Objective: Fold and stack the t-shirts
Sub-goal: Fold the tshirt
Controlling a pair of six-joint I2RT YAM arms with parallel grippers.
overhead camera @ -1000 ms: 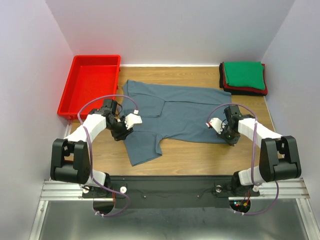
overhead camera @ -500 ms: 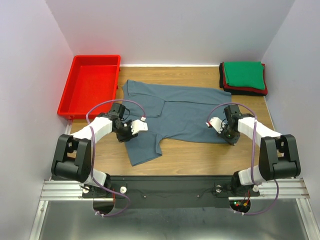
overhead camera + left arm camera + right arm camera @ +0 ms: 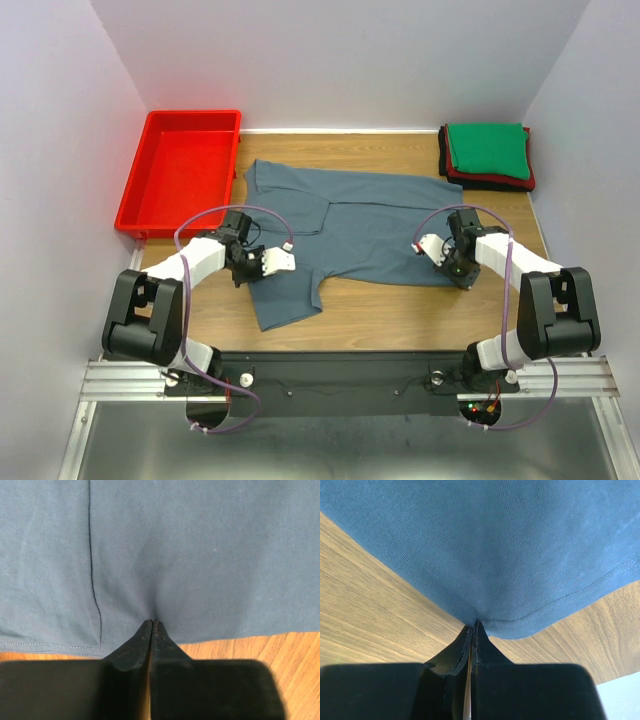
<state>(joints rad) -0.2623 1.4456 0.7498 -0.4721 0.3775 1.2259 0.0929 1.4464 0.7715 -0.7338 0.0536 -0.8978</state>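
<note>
One blue-grey t-shirt [image 3: 370, 215], its edge pinched by left claw [image 3: 151, 624] and right claw [image 3: 474, 626]; three stacked folded t-shirts [image 3: 487, 148].

Overhead overview, two wrist close-ups on shirt [image 3: 200, 555]

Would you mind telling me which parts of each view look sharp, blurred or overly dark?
Left wrist: shirt weave and seam sharp, left fingers a soft black silhouette. Right wrist: hem stitching crisp, right fingers equally dark and featureless. Top external: even light, no glare, tray oversaturated red.
</note>
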